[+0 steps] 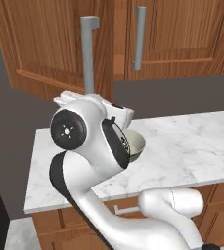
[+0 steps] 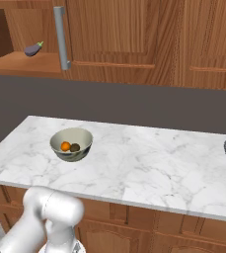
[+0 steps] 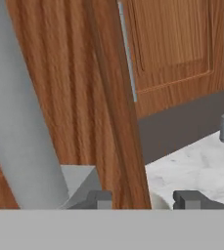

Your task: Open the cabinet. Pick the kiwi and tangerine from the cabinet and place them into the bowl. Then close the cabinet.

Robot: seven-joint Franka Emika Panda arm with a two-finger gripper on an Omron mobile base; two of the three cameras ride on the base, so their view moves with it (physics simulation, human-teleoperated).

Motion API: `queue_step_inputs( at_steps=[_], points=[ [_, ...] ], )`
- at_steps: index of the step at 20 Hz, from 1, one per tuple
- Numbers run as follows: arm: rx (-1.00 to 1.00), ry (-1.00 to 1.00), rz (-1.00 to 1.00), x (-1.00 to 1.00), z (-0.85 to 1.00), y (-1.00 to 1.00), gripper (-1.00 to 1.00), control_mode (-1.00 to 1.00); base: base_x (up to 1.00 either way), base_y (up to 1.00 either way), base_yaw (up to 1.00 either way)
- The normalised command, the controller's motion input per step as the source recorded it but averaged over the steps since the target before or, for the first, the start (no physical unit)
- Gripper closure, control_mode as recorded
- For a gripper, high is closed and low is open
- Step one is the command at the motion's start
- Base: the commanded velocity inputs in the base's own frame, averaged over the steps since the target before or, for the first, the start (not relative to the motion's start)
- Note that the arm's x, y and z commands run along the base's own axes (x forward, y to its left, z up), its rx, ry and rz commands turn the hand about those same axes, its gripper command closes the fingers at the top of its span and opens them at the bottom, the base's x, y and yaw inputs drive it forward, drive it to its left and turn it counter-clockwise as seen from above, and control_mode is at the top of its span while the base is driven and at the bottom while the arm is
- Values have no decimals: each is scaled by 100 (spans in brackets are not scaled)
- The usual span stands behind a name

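**Closing the cabinet: fruit in the bowl, left door ajar**

Swinging the open door home is, by my reading, the step in hand, since the tangerine and the kiwi already lie side by side in the bowl on the marble counter.

The main risk is a glancing push. The gripper sits at the lower end of the door's grey bar handle, with the door's edge running up between its two finger tips. If the fingers press on that thin edge instead of the panel face, they could slip off and leave the cabinet partly open. A second hazard is the arm's bulky wrist, which hangs just above the bowl in the left base view; a wide sweep could knock the bowl along the counter.

The claw is released, its tips spread apart and straddling the door edge, clamping nothing. The left door stands swung out toward the robot, touching or just beside the fingers; I cannot tell which. A purple eggplant rests on the shelf inside.
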Motion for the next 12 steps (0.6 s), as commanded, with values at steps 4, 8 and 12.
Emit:
queue_step_inputs(
  at_steps=[4, 8, 12],
  points=[
    [2, 5, 9, 100, -5, -18, -100, -100, 0, 0, 0],
    [11, 5, 5, 100, 0, -25, -100, -100, 0, 0, 0],
    [7, 1, 2, 93, 0, -13, -100, -100, 0, 0, 0]
  ],
)
